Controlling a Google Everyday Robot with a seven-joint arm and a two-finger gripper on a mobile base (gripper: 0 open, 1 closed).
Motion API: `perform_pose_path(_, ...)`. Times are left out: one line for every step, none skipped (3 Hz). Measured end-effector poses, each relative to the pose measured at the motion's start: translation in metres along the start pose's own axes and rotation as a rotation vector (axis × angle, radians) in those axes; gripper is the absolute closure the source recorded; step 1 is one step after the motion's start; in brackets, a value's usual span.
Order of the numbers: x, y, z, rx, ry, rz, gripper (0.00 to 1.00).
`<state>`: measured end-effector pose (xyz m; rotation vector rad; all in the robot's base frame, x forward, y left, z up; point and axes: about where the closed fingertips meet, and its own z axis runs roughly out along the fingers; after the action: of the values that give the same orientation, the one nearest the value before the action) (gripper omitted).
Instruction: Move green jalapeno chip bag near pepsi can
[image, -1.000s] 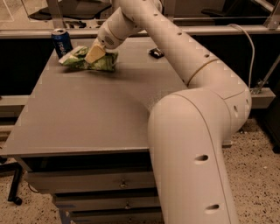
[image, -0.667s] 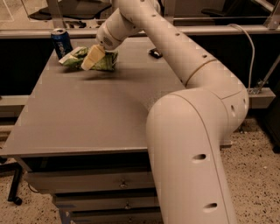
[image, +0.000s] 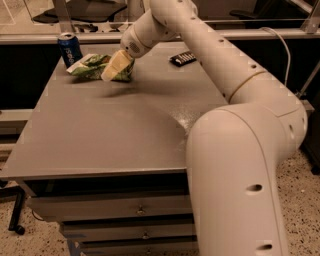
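Barely anything moved since a second ago. Far-left on flat grey desk (image: 100, 135), gripper (image: 117, 65) is open at right end of crumpled green foil jalapeno chip bag (image: 90, 67), white edge showing. It lies just beside upright dark-blue pepsi can (image: 70, 48) behind it. Placement looks done; next: lift clear without dragging foil.

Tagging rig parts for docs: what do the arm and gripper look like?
Arm: glossy off-white rounded shells, small dark holes, a tan seam ring at one joint. Gripper: pale yellow, at the green jalapeno chip bag on the table's far side.
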<state>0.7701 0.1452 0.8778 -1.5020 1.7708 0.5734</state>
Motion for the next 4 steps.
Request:
perform_pose_path(0.024,0.001,-0.044,0.03,-0.063,0.052,0.0)
perform_pose_path(0.055,0.003,-0.097,0.084,-0.158,0.105,0.0)
perform_pose_path(0.084,0.014,-0.144,0.137,-0.269,0.147,0.0)
perform_pose_path(0.116,0.031,-0.191,0.202,-0.369,0.186,0.0)
